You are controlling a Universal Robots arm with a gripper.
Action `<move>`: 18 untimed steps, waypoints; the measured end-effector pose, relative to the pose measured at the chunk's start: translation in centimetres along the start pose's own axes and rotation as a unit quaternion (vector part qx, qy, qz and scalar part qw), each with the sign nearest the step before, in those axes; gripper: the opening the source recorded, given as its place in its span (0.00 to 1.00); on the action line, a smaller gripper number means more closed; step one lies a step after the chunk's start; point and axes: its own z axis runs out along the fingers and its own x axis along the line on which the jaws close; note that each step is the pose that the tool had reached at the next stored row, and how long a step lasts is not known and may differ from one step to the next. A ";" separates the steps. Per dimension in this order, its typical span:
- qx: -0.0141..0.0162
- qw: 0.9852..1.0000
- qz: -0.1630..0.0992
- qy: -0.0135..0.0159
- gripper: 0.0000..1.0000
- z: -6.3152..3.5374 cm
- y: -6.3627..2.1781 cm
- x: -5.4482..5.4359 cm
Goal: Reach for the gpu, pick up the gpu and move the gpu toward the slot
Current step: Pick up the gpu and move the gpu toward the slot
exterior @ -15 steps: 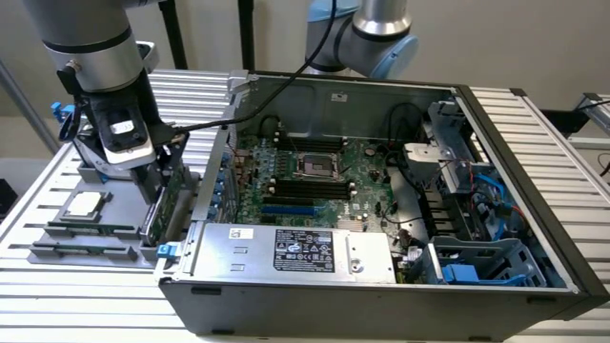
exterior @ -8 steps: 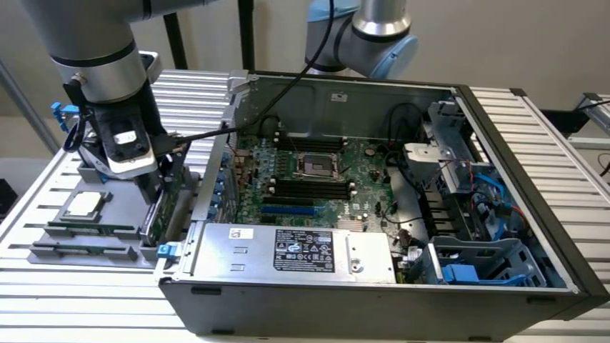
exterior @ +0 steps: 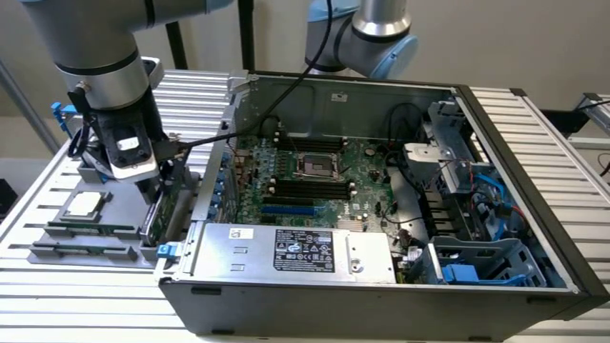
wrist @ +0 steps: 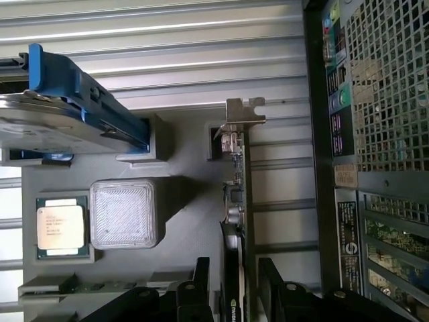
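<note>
Nearest the wrist camera are the two black fingers (wrist: 281, 298) of the gripper (wrist: 236, 298). They are spread wide, one on each side of the gpu (wrist: 240, 194), with gaps on both sides, so nothing is grasped. The one gpu stands on its edge in the gray tray (wrist: 188, 221). Near it are one processor (wrist: 62, 227) and one hard drive (wrist: 53, 124) with blue clips. The processor's print is too small to read.

In the exterior view the gripper (exterior: 160, 194) hangs over the gpu (exterior: 159, 218), just beside the open computer case (exterior: 362, 307). Two memory sticks (exterior: 88, 230) lie in the tray (exterior: 57, 256). The label on the power supply (exterior: 228, 254) cannot be read.
</note>
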 end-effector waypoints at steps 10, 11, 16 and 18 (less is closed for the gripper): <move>0.000 1.000 0.000 0.011 0.42 1.14 -0.02 -0.3; 0.000 1.000 0.000 0.013 0.42 1.23 -0.02 -0.3; 0.001 1.000 0.001 0.017 0.42 1.55 0.00 -0.6; 0.001 1.000 0.001 0.018 0.42 1.67 0.00 -0.7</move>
